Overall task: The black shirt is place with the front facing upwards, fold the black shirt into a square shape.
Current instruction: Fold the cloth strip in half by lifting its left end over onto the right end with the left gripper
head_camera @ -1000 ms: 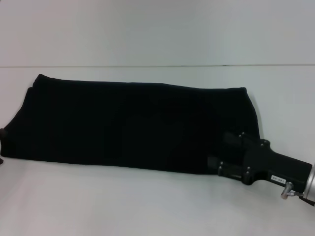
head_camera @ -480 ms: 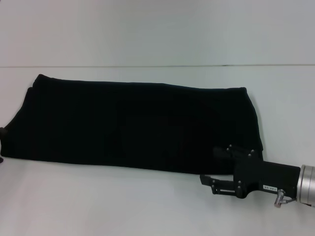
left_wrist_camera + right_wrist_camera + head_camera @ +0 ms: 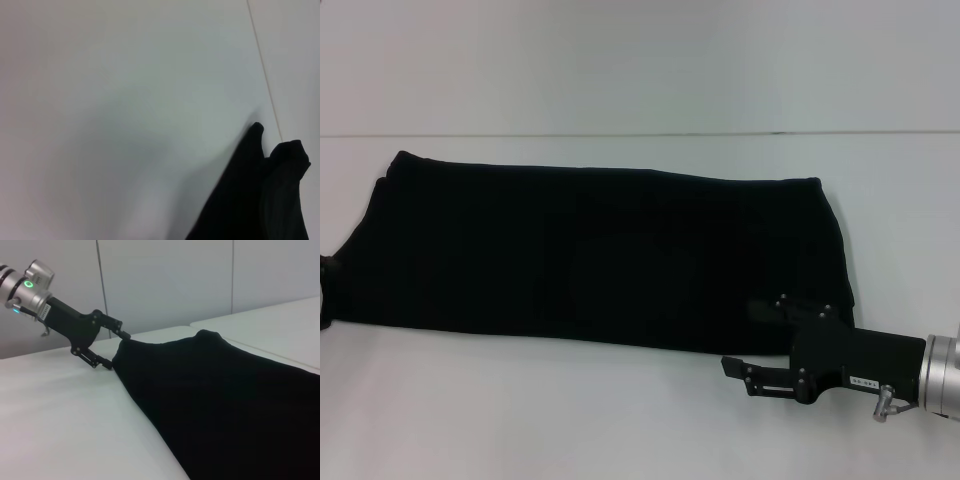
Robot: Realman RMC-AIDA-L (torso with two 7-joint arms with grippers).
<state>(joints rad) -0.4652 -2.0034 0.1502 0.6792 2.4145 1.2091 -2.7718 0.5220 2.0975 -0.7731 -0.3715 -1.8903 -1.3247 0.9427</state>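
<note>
No containers in view. Black shirt (image 3: 590, 255) lies folded into a long band on the white table (image 3: 520, 420), long axis left to right across frame centre. Right gripper (image 3: 740, 340), jaws spread wide, holds nothing, at lower right against the shirt's near edge. Left gripper (image 3: 116, 350), fingers apart, at the shirt's left end.

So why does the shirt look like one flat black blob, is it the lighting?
Head view: the black shirt shows no folds, and the right gripper blends into it. Left wrist view: soft shadow on the table, shirt edge blurred. Right wrist view: the left gripper shows more clearly.
</note>
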